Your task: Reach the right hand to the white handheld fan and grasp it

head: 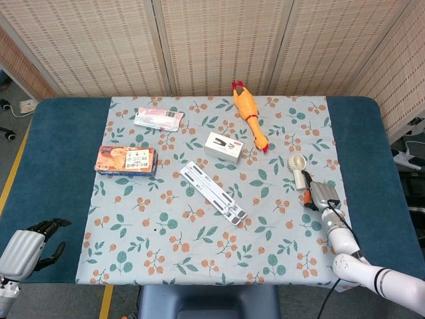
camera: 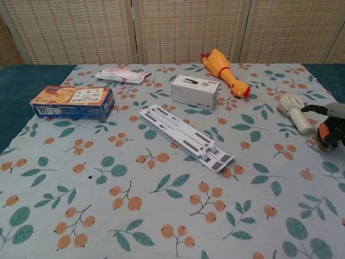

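You are working with the fan [head: 299, 171] lying flat near the right edge of the flowered cloth [head: 199, 232], its round head pointing away and its handle reaching towards your right hand [head: 321, 197], which is sitting just beside it; whether those fingers are touching the handle, I cannot tell. I am judging it light, rigid, smooth plastic: take the handle, not the grille

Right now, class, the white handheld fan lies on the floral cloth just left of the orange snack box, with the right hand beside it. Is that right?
Not quite. The head view shows the white handheld fan far from the orange snack box, near the cloth's right edge, to the right of the rubber chicken. The right hand is indeed beside it.
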You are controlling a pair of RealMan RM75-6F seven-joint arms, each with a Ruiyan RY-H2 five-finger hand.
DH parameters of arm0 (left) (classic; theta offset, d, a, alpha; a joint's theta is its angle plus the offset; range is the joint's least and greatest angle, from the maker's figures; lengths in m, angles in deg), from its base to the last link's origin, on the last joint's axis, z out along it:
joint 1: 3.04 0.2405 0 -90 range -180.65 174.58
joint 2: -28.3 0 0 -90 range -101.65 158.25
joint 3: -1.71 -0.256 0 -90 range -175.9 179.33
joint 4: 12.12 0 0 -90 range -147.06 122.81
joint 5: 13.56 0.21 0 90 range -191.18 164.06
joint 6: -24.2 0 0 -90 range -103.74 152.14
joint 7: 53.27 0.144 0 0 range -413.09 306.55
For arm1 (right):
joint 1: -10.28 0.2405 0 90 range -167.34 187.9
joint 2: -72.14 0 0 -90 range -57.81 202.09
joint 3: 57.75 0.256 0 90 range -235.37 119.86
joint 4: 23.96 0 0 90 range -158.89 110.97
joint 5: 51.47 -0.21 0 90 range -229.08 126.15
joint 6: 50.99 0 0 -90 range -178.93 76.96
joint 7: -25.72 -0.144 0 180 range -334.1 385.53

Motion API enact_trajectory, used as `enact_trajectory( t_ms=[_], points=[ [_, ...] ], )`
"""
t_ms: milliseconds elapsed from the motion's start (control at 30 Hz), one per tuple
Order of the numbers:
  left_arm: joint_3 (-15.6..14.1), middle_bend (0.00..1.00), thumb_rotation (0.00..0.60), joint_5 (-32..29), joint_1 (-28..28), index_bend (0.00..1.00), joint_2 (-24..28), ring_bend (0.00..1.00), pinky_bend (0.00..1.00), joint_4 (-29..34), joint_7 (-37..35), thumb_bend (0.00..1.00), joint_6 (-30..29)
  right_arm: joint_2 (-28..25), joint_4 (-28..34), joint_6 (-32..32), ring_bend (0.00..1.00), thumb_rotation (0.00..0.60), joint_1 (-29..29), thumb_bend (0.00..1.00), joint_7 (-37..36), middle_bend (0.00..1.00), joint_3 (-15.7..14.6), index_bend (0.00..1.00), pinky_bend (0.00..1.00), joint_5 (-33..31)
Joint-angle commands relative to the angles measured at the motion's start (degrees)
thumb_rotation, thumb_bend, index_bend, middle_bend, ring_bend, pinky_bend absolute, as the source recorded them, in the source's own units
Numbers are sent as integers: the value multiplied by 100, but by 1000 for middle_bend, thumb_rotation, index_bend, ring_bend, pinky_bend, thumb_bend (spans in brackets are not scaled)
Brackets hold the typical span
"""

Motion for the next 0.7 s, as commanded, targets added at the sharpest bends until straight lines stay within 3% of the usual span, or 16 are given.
enact_trajectory(
  t_ms=[33, 400, 600, 700],
  points=[
    [1, 334, 600, -2, -1, 300, -2, 383, 593, 1, 4, 427, 2, -55, 72, 37, 573, 600, -29, 810, -45, 636, 17, 19, 625, 61],
    [-6, 334, 600, -2, -4, 300, -4, 382, 592, 12, 38, 428, 22, -489, 740, 587, 574, 600, -314, 810, -231, 636, 16, 20, 625, 674],
    [-4, 334, 600, 4, -13, 300, -10, 382, 592, 6, 32, 427, 28, -708, 1251, 1707, 575, 600, -843, 810, -309, 636, -213, 19, 623, 1682],
    [-10, 334, 600, 19, -8, 300, -21, 382, 592, -13, 29, 426, 15, -655, 1254, 2653, 553, 600, -1330, 762, -605, 636, -429, 19, 609, 2546]
  ],
)
